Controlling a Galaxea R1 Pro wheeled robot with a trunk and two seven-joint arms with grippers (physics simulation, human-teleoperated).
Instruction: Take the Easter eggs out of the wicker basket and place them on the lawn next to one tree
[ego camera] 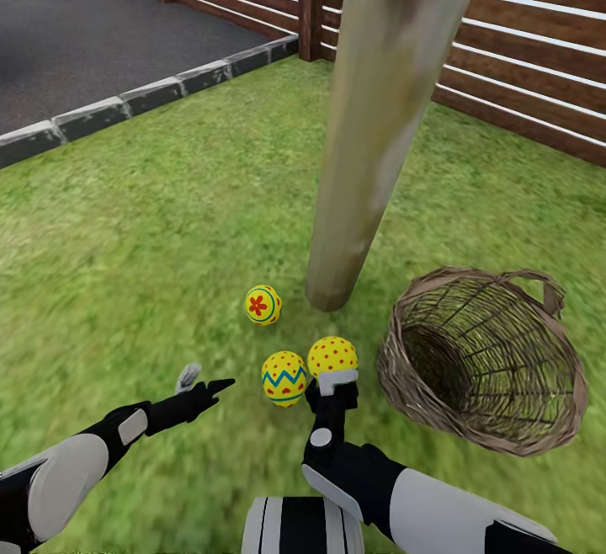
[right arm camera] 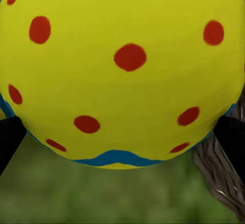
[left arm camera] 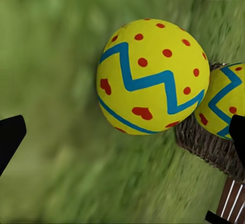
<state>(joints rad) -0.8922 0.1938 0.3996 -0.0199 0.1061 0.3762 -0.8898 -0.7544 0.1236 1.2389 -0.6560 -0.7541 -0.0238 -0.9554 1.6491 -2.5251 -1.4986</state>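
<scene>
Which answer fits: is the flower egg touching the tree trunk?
Apart. The head view shows green grass between the flower egg and the tree trunk.

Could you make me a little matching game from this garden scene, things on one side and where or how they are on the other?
Things:
1. flower egg
2. dotted egg
3. wicker basket
4. left tool

States:
A. tipped on its side, no eggs visible inside
B. between the right tool's fingers
C. lying alone on the grass by the tree trunk
D. open, holding nothing

Pairs: 1-C, 2-B, 3-A, 4-D
</scene>
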